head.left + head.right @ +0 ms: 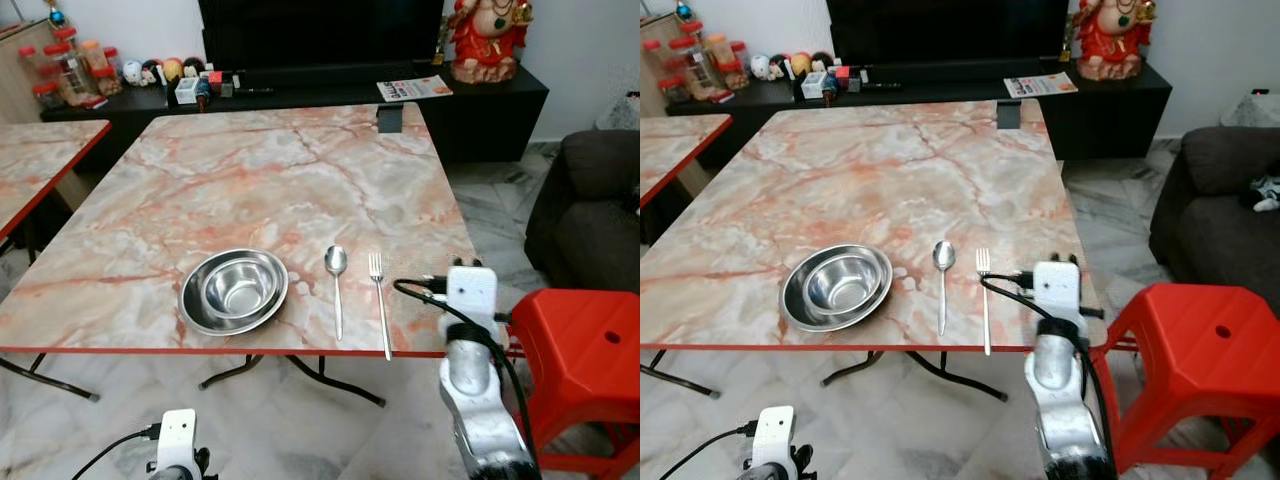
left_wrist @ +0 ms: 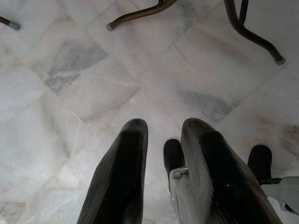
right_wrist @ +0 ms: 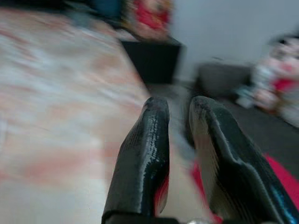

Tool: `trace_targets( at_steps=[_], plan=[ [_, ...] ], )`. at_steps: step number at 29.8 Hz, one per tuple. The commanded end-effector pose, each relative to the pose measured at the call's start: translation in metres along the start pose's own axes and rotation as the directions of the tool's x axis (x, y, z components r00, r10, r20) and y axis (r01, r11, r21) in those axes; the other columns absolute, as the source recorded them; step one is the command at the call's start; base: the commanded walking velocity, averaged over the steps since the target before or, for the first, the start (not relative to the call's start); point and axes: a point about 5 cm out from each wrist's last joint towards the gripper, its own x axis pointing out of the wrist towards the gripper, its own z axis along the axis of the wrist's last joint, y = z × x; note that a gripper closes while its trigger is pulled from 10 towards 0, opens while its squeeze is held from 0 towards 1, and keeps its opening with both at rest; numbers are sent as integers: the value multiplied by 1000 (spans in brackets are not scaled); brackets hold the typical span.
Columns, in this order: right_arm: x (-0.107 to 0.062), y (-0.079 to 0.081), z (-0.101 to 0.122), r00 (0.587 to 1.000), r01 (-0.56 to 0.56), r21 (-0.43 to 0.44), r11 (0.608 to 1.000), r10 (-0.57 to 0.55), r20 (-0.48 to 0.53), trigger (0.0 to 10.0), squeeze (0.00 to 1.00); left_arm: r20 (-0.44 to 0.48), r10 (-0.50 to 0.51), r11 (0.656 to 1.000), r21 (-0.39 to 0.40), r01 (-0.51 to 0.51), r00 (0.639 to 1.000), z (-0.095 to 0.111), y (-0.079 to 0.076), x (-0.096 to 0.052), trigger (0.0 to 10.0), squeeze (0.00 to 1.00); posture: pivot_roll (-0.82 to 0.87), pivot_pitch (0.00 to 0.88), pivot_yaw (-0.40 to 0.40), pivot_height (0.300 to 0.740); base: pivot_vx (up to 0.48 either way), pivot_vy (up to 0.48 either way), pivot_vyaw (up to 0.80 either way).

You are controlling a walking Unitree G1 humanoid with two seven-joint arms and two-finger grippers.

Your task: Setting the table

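On the marble-patterned table, near its front edge, a steel bowl sits nested inside a wider one. To its right lie a spoon and then a fork, both with handles toward me. My right arm is raised at the table's front right corner, just right of the fork. In the blurred right wrist view, the right gripper is slightly open and holds nothing. My left arm hangs low below the table edge. Its gripper is open over the floor.
A red plastic stool stands close to my right arm. A dark sofa is beyond it. A second table stands at the left, and a black TV cabinet with jars and a figurine runs along the back wall. Folding table legs cross the floor.
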Motion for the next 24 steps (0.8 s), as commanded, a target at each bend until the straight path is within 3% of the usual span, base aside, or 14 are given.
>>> trace_targets(
  at_steps=[1,3,4,7,10,12,13,15,16,17,18,21,23,24],
  plan=[
    [-2,-30,-17,987,149,-65,987,-152,-47,10000,0,-3,5,1000,-8,-5,1000,0,2,0,10000,0,-85,0,75,740,0,0,0],
    [-3,-35,-20,983,169,-78,983,-173,-55,10000,0,-3,4,1000,-8,-4,1000,0,1,0,10000,0,-86,0,74,740,0,0,0],
    [-7,-49,-30,969,227,-127,966,-238,-72,10000,0,-6,3,1000,-9,-3,1000,-1,1,0,10000,0,-87,0,73,740,0,0,0],
    [-15,-72,-41,936,322,-193,927,-342,-84,10000,0,-8,2,1000,-12,-2,1000,-2,0,0,10000,0,-93,0,71,740,0,0,0],
    [-20,-83,-50,913,363,-213,907,-392,-115,10000,0,-11,1,1000,-14,-1,1000,-4,0,-1,10000,0,-99,0,71,740,0,0,0],
    [-24,-86,-60,899,369,-219,903,-407,-164,10000,0,-12,0,1000,-13,0,1000,-4,0,-1,10000,0,-99,0,71,740,0,0,0],
    [-36,-90,-89,846,374,-217,902,-428,-318,10000,0,-15,-4,1000,-13,4,1000,-5,-1,-1,10000,0,-101,0,70,740,0,0,0],
    [-39,-91,-96,829,376,-217,901,-432,-355,10000,0,-15,-5,1000,-13,5,1000,-5,-1,-1,10000,0,-101,0,70,740,0,0,0],
    [-46,-88,-113,791,358,-203,911,-412,-453,10000,0,-15,-7,1000,-15,7,1000,-5,-2,-1,10000,0,-101,0,69,740,0,0,0],
    [-60,-83,-138,714,324,-172,930,-359,-601,10000,0,-16,-11,1000,-16,11,1000,-5,-3,-1,10000,0,-94,0,65,740,0,0,0],
    [-65,-79,-146,688,298,-158,941,-327,-648,10000,0,-16,-13,1000,-17,12,1000,-5,-4,-1,10000,0,-95,0,64,740,0,0,0],
    [-67,-77,-151,675,273,-150,950,-301,-674,10000,0,-16,-14,1000,-17,13,1000,-5,-4,-1,10000,0,-95,0,64,740,0,0,0],
    [-76,-70,-164,609,216,-145,966,-249,-753,10000,0,-19,-14,1000,-20,14,1000,-6,-5,-1,10000,0,-91,0,58,740,0,0,0],
    [-77,-69,-166,601,202,-144,969,-239,-763,10000,0,-20,-14,1000,-21,14,1000,-6,-5,-1,10000,0,-90,0,56,740,0,0,0]
  ],
)
